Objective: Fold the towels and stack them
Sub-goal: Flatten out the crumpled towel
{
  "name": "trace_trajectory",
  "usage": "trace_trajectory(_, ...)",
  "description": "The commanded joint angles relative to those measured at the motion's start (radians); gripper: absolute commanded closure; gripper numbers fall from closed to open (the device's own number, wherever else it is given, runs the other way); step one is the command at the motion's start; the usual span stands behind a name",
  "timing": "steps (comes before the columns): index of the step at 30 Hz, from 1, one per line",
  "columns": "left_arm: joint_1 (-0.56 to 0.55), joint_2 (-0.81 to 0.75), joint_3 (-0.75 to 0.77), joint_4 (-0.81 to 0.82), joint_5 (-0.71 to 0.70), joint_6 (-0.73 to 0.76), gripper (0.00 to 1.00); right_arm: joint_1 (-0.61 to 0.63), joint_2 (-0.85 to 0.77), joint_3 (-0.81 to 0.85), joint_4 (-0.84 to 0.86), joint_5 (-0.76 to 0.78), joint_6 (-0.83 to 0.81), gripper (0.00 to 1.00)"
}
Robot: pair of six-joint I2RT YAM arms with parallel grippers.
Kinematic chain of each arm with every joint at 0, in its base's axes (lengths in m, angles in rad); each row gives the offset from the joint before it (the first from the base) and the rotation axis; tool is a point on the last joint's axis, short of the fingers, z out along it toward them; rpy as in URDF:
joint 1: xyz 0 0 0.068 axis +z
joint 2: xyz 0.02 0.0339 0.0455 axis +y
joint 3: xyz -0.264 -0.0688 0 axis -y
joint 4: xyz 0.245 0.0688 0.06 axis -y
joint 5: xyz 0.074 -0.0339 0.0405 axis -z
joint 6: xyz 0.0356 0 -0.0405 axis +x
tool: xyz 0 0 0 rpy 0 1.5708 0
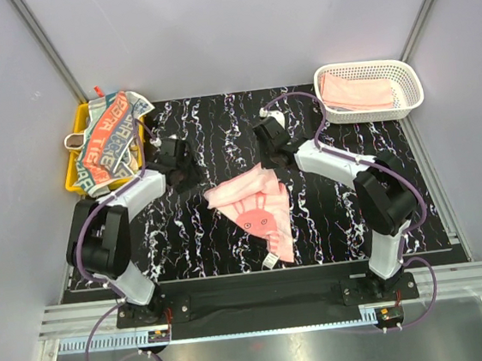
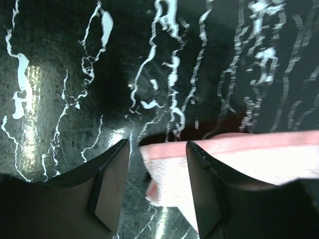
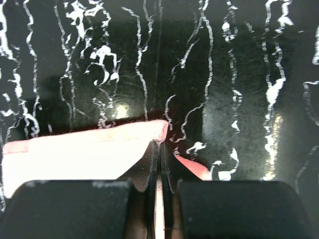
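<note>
**one corner pinched, the other loose: the fold could skew**

the biggest risk is a lopsided pull. the right gripper [image 3: 158,147] has its jaws pressed together, and the right wrist view shows pink cloth on both sides of the tips, so it seems to be pinching a corner of the pink towel [image 1: 256,205], a soft cloth piece with a rabbit face printed on it. the left gripper [image 2: 157,144] stands well open and holds nothing. a thick folded edge of the towel lies between and behind its fingers [image 2: 112,184], loose. if the right arm moves alone, i expect the cloth to drag and twist across the black white-veined table [image 1: 218,122] rather than fold squarely. a thin pinch could also slip off the corner. if the left jaws close where they are, they may catch only the top layer.

the towel sits in the middle of the top view, between the two grippers. it is a crumpled diamond, not a flat rectangle, with its upper edge doubled over and a narrow tail with a small tag trailing toward the lower centre. i judge the fold barely begun.

in the upper left, a cream letter-block towel [image 1: 107,138] in red and teal is draped over the yellow plastic tray [image 1: 74,163]. in the upper right, a pale pink cloth [image 1: 357,92] lies folded in the white lattice plastic basket [image 1: 409,98].
</note>
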Motion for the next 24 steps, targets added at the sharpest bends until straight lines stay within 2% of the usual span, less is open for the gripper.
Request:
trace_trajectory(1, 0.007, 0.039, 0.052, -0.006, 0.016, 0.004, 0.46, 0.004, -0.029, 0.047, -0.005, 0.072, -0.031, 0.97)
trace_trajectory(6, 0.010, 0.055, 0.006, 0.065, 0.128, -0.021, 0.48, -0.005, -0.015, 0.041, 0.003, 0.076, -0.039, 0.97)
trace_trajectory(12, 0.010, 0.116, 0.014, 0.096, 0.192, -0.037, 0.49, -0.014, -0.015, 0.025, 0.014, 0.060, -0.037, 0.97)
trace_trajectory(17, 0.010, 0.136, -0.001, 0.097, 0.183, -0.066, 0.52, -0.017, -0.021, 0.016, 0.018, 0.056, -0.040, 0.97)
trace_trajectory(20, 0.011, 0.132, -0.011, 0.111, 0.182, -0.074, 0.56, -0.017, -0.018, 0.015, 0.020, 0.049, -0.040, 0.97)
trace_trajectory(24, 0.011, 0.118, -0.004, 0.103, 0.165, -0.068, 0.68, -0.019, -0.023, 0.012, 0.021, 0.045, -0.037, 0.97)
